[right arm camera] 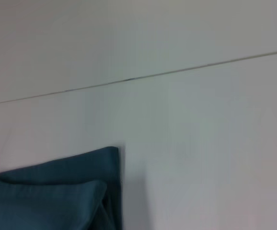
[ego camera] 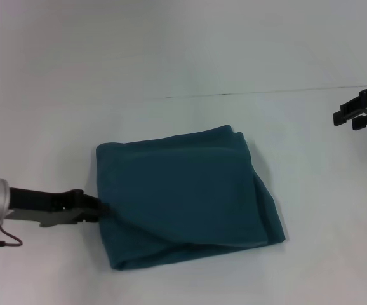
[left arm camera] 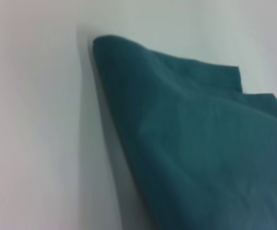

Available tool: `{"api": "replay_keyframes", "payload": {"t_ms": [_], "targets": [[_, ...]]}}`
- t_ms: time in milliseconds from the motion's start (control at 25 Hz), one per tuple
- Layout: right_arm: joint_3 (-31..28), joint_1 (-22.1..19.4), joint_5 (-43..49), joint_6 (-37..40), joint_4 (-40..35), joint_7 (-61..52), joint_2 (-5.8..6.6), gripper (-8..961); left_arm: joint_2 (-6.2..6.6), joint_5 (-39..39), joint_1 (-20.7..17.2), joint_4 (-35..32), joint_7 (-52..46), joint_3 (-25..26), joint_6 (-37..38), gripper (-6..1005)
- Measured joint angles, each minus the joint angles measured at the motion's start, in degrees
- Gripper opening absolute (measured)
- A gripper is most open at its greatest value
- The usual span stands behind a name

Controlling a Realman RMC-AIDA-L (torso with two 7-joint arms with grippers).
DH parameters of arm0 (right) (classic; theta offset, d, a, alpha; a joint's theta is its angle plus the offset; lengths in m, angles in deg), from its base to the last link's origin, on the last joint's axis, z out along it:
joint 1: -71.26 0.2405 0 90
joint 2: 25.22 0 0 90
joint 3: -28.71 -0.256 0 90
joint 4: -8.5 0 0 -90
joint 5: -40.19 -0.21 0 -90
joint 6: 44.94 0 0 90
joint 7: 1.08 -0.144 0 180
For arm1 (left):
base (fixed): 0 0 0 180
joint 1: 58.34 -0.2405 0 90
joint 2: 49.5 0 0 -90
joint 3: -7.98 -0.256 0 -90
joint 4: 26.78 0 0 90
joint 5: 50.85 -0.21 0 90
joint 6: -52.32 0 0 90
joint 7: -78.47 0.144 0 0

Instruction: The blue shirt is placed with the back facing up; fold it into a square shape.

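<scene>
Blue shirt (ego camera: 183, 197) touching left claw (ego camera: 102, 208).

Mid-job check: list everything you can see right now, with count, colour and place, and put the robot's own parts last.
blue shirt: one, dark teal-blue, folded into a rough square lying flat at the middle of the table, layered edges showing on its right side.
table: one, white, under everything, with a thin dark seam line running across it beyond the shirt.
left gripper: one, black on a silver arm with a green light, low at the shirt's left edge, touching the cloth; whether it is open or shut does not show.
right gripper: one, black, at the far right, apart from the shirt, holding nothing; jaws state not clear.
</scene>
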State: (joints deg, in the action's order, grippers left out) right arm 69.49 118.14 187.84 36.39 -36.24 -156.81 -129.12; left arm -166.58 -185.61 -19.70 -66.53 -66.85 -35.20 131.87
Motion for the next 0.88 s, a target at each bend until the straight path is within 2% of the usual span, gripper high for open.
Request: {"api": "replay_keyframes", "payload": {"t_ms": [160, 240, 360, 480, 560, 800, 880], "targets": [[0.1, 0.2, 0.0, 0.0, 0.0, 0.0, -0.11, 454, -0.45, 0.5, -1.6, -4.2, -1.8, 3.1, 3.1, 189], [0.1, 0.3, 0.0, 0.1, 0.0, 0.0, -0.21, 453, -1.5, 3.1, -2.9, -6.4, -3.1, 6.5, 5.0, 269], [0.0, 0.4, 0.0, 0.2, 0.0, -0.1, -0.32, 452, -3.13, 7.3, -3.9, -6.5, -4.3, 8.2, 6.5, 388], [0.0, 0.4, 0.0, 0.2, 0.0, -0.2, -0.44, 452, -5.54, 9.4, -3.9, -2.5, -5.5, 8.1, 5.2, 516], [0.0, 0.4, 0.0, 0.1, 0.1, -0.2, -0.58, 451, -6.53, 9.7, -3.5, 0.9, -5.3, 8.0, 2.3, 601], [0.2, 0.7, 0.0, 0.0, 0.2, 0.0, -0.93, 449, -6.75, 11.1, -1.8, 9.0, -1.7, 7.3, -2.1, 823], [0.3, 0.7, 0.0, 0.0, 0.2, 0.0, -1.03, 449, -6.59, 11.0, -1.1, 10.1, -0.6, 6.8, -1.6, 856]]}}
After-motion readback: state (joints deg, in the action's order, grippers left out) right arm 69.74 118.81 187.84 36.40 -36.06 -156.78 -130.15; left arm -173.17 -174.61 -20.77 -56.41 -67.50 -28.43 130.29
